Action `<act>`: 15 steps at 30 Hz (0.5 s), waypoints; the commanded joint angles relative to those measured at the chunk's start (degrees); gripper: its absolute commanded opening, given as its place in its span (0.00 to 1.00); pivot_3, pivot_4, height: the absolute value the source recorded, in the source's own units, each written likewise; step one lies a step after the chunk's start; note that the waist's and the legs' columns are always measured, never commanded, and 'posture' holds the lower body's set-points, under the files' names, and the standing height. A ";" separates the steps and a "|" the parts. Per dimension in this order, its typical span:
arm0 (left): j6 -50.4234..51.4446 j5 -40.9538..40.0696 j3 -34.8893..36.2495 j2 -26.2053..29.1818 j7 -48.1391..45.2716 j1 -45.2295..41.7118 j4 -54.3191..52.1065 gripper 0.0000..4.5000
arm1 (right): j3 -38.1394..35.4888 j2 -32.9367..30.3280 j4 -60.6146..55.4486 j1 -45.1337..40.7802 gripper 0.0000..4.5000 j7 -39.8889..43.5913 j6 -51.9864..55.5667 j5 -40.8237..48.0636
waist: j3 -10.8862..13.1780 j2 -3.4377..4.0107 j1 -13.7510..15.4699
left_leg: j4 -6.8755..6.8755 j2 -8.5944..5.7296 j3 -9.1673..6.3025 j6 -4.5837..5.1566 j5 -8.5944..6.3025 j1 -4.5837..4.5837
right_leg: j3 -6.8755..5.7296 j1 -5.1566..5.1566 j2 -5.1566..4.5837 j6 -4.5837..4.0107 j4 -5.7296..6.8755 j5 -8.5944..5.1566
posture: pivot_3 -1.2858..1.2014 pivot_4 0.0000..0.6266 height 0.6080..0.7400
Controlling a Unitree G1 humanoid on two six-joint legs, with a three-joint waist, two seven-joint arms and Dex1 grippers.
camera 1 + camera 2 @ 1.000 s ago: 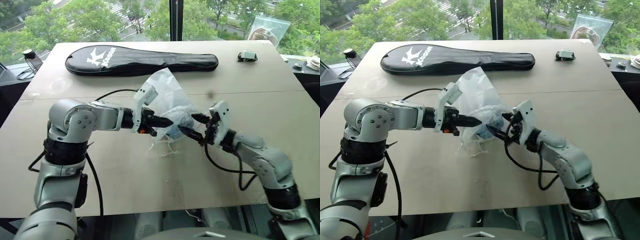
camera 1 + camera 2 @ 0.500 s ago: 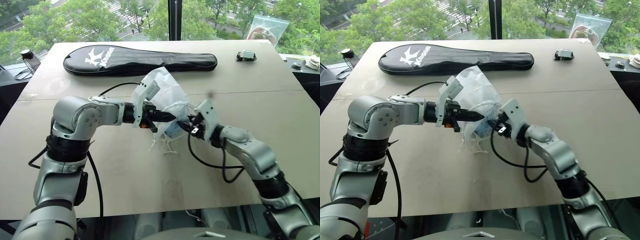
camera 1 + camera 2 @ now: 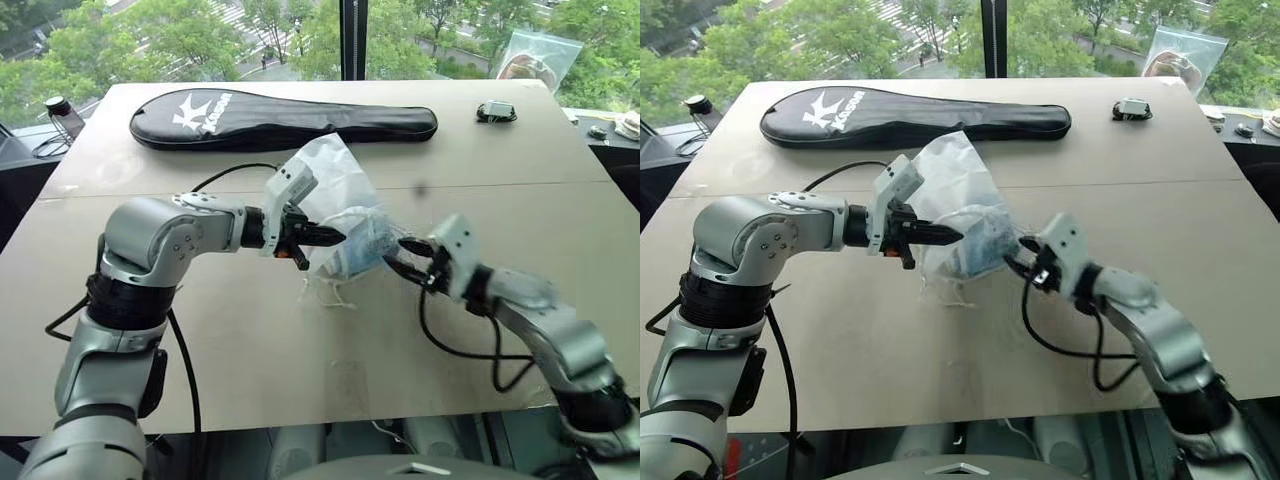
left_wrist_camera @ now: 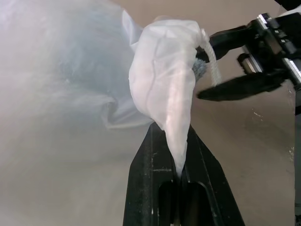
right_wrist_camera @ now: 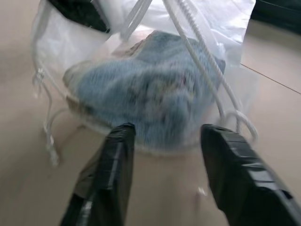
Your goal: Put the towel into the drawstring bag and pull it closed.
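Note:
The translucent white drawstring bag [image 3: 335,185] stands crumpled at the table's middle, and the light-blue towel [image 5: 150,94] lies inside it, showing through the thin wall. My left gripper [image 3: 332,238] is shut on a pinched fold of the bag's rim [image 4: 164,94] and holds it up. White cords [image 5: 202,70] run from the mouth, and loose ends [image 3: 330,295] lie on the table. Just right of the bag, my right gripper [image 3: 405,255] is open, fingers [image 5: 113,160] apart and pointing at the towel, with a cord draped near one finger.
A long black racket case [image 3: 285,118] lies across the far side of the table [image 3: 250,360]. A clear zip bag [image 3: 540,55] and a small dark object [image 3: 495,112] sit at the far right, a small bottle [image 3: 62,115] at the far left.
My right gripper closed at the bag a moment ago, then drew back to the right with its jaws open. The left gripper stayed put, holding the rim.

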 commanded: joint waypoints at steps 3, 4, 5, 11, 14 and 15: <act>-2.28 1.22 0.72 0.30 -1.56 -1.40 -0.81 0.00 | -2.37 0.37 -1.36 -1.18 0.64 -4.97 1.81 -3.31 | 0.00 -0.01 0.06 | -0.01 0.01 0.03 0.00 0.00 0.09 | 0.08 0.01 0.06 0.01 0.05 -0.01 | 0.52 0.24 1.00; -2.40 1.40 0.70 0.25 -1.65 -1.50 -0.76 0.00 | -2.56 0.69 -1.18 -1.32 0.64 -5.13 2.09 -3.09 | 0.00 -0.01 0.12 | -0.01 0.01 0.02 0.00 0.00 0.08 | 0.06 0.01 0.06 0.01 0.05 0.00 | 0.52 0.24 1.00; -2.56 1.61 0.65 0.14 -1.67 -1.62 -0.64 0.00 | -2.81 1.01 -1.12 -1.39 0.64 -5.05 2.40 -2.57 | 0.01 -0.01 0.17 | -0.01 0.01 0.02 0.00 0.00 0.06 | 0.06 0.01 0.06 0.01 0.04 0.00 | 0.52 0.24 1.00; -2.80 2.46 0.67 -0.23 -1.89 -2.01 -0.79 0.00 | -1.98 1.73 3.47 -1.79 0.64 -6.48 2.32 -5.07 | 0.01 -0.02 0.31 | 0.00 0.00 0.04 0.00 0.00 -0.02 | 0.04 0.01 0.01 0.01 -0.04 0.00 | 0.52 0.24 1.00; -2.80 2.64 0.71 -0.25 -1.88 -1.62 -1.42 0.00 | -2.18 3.33 5.89 -2.40 0.64 -6.82 1.75 -5.13 | 0.01 -0.02 0.22 | 0.00 0.00 0.02 0.00 0.00 -0.01 | 0.03 0.00 0.02 0.01 -0.02 -0.01 | 0.52 0.24 1.00; -2.84 2.74 0.70 -0.25 -1.86 -1.44 -1.63 0.00 | -2.49 4.04 6.28 -2.70 0.64 -6.66 1.67 -4.67 | 0.02 -0.01 0.17 | 0.00 0.00 0.02 0.00 0.00 0.00 | 0.03 0.00 0.02 0.01 -0.02 0.00 | 0.52 0.24 1.00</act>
